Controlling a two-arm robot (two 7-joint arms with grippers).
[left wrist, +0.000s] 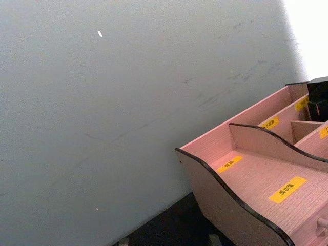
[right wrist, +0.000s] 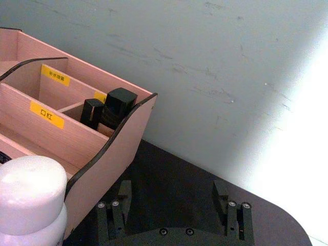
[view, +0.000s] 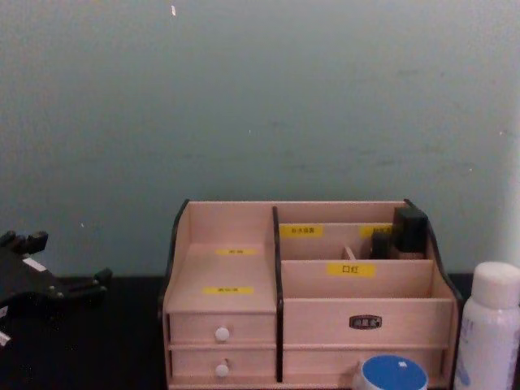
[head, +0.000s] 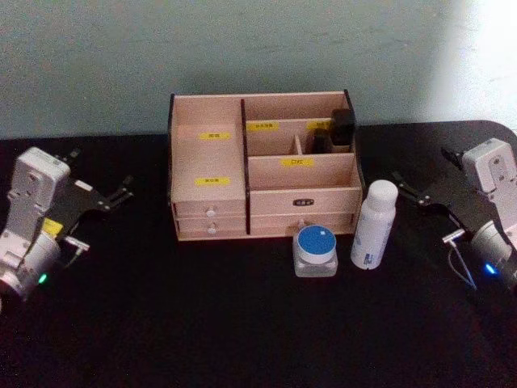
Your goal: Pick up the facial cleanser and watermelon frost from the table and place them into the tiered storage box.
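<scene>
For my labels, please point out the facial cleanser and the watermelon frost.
facial cleanser [head: 371, 230]: head view, bottle body.
watermelon frost [head: 316, 241]: head view, blue lid.

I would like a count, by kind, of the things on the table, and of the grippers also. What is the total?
White bottle: 1
Blue-lidded jar: 1
Wooden box: 1
Dark items in the box: 2
Grippers: 2, the left gripper and the right gripper, jaws open
Total: 7
</scene>
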